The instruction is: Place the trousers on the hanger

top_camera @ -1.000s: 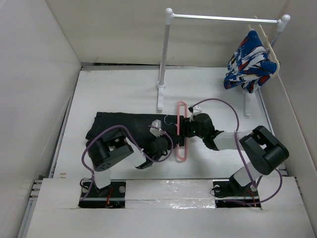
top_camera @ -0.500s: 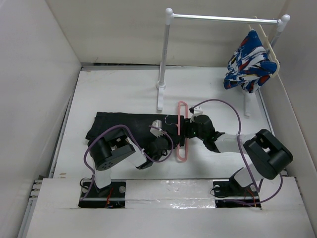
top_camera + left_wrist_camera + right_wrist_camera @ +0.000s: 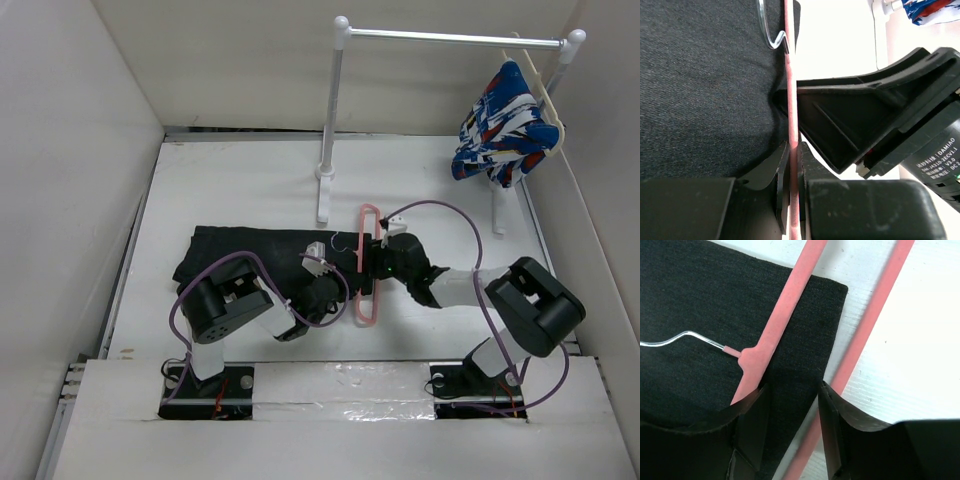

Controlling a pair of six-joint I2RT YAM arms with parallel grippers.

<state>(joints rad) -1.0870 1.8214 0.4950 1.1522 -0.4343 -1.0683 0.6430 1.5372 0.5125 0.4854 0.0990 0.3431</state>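
The black trousers [image 3: 250, 250] lie flat on the table. The pink hanger [image 3: 368, 215] lies over their right end, its metal hook [image 3: 770, 37] resting on the cloth. My left gripper [image 3: 348, 298] is shut on the hanger's thin pink bar [image 3: 791, 100], which runs straight between its jaws. My right gripper [image 3: 374, 266] is open and low over the trousers' edge [image 3: 810, 340]. Its jaws straddle that edge between the hanger's two pink arms [image 3: 775, 330]. It touches neither that I can see. The right gripper's black body [image 3: 865, 115] shows close beside the left one.
A white clothes rack [image 3: 450, 38] stands at the back, its left post foot [image 3: 322, 195] just behind the hanger. A blue, white and red garment [image 3: 505, 125] hangs on a cream hanger at the rack's right end. White walls enclose the table.
My right gripper has stayed over the trousers' edge, and its elbow has moved. The left gripper, hanger and trousers have stayed put.
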